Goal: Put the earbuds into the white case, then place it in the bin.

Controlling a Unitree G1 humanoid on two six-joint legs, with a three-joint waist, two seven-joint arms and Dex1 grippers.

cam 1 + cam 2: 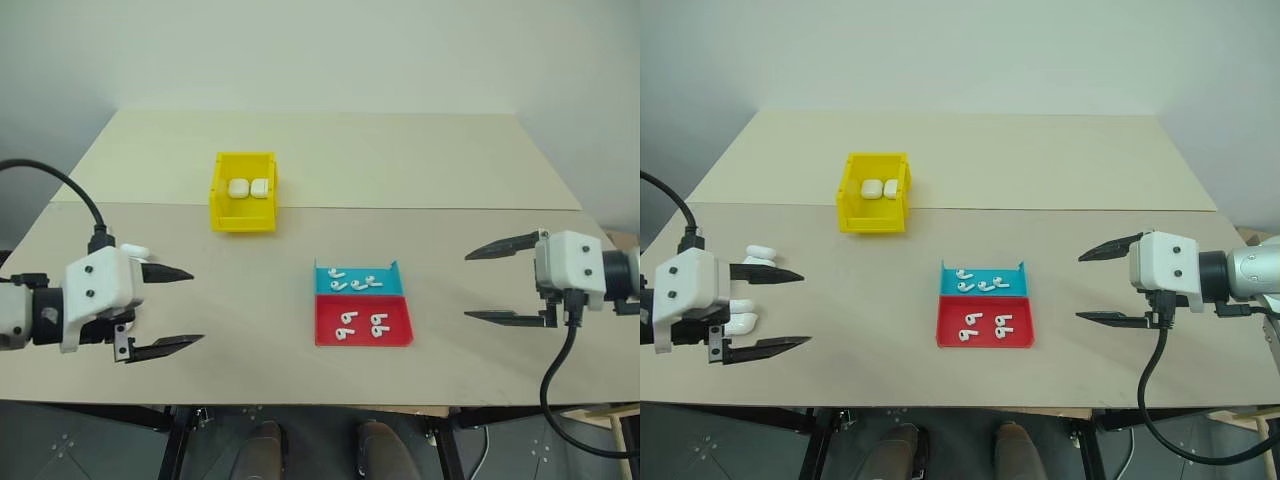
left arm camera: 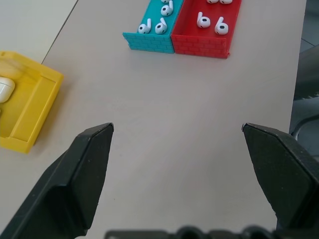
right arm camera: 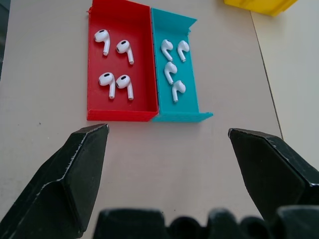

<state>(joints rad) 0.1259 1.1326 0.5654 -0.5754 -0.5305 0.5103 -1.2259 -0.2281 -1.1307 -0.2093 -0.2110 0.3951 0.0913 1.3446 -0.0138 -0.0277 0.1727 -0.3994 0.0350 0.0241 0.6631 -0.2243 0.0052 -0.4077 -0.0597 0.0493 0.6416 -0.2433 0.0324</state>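
Both my hands, left (image 1: 175, 310) and right (image 1: 488, 283), hover with fingers spread, empty. Earbuds (image 1: 362, 324) lie in trays mid-desk; white cases (image 1: 752, 255) wait near-left, the yellow bin (image 1: 243, 213) far-left. Tiny glossy earbuds could slip when pinched.

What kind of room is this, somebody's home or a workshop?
Probably a lab or test bench, not a home: a bare beige wooden table against a plain white wall, with a yellow plastic bin and small teal and red plastic trays of sorted white earbuds.
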